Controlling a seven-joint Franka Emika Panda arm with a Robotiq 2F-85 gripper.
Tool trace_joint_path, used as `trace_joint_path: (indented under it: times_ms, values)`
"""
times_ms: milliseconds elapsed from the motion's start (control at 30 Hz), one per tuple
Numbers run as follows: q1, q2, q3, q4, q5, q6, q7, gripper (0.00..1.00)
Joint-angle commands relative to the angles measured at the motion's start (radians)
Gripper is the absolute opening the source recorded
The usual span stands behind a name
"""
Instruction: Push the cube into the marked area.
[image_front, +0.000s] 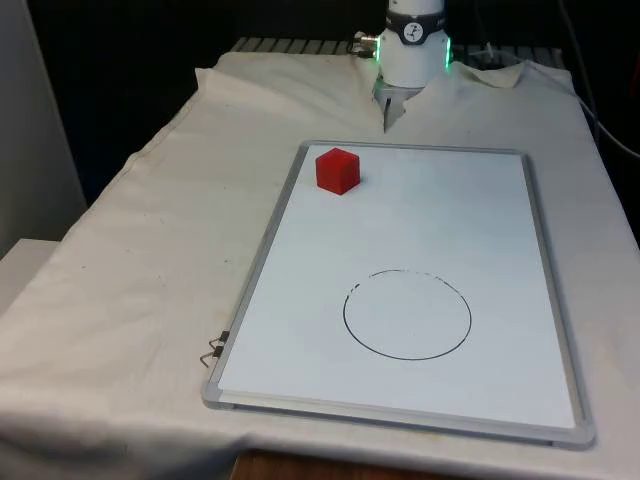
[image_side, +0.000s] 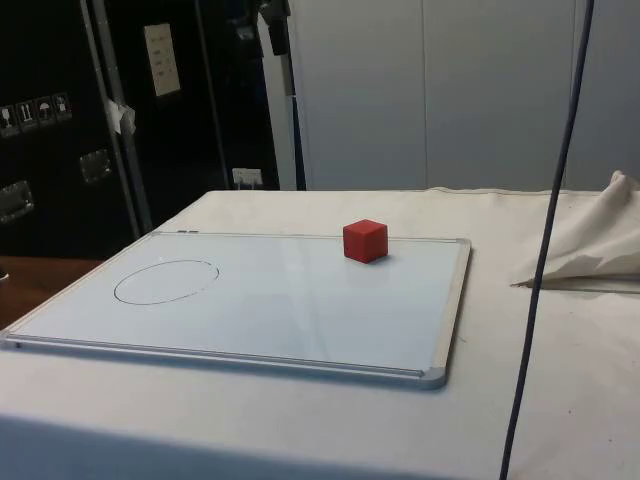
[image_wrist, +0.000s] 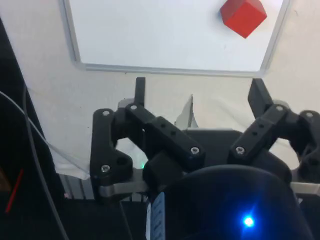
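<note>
Circle (image_front: 407, 314) near cam; end effector (image_wrist: 199, 92) wide open, holding 0.

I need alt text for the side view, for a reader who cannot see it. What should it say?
A small red cube sits on a white rectangular whiteboard with a metal frame, near its far edge and well apart from a black hand-drawn circle at the board's other end. The board lies flat on a table covered with white cloth, and a dark cable hangs in front.
</note>
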Motion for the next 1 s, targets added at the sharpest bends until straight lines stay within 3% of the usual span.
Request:
trace_joint_path:
  times_ms: [0,100,133,400,467,633,700,733,800,967]
  values:
    - [-0.001,-0.005,-0.002,-0.009,0.0,0.013,-0.004,0.96]
    - [-0.001,0.0,-0.004,-0.005,0.0,0.003,-0.005,0.81]
    - [-0.002,-0.006,-0.004,-0.013,0.0,0.016,-0.007,0.81]
    - [-0.005,-0.007,-0.004,-0.018,0.0,0.019,-0.01,0.33]
    - [-0.005,-0.007,-0.004,-0.018,0.0,0.02,-0.01,0.28]
    - [-0.011,-0.019,-0.008,-0.048,0.001,0.041,-0.019,0.0]
    - [-0.011,-0.03,-0.012,-0.073,0.002,0.06,-0.025,0.0]
    - [-0.01,-0.011,-0.011,-0.047,0.0,0.032,-0.02,0.0]
    - [-0.011,-0.049,-0.017,-0.116,0.004,0.095,-0.033,0.0]
    - [-0.015,-0.082,-0.024,-0.19,0.005,0.154,-0.047,0.0]
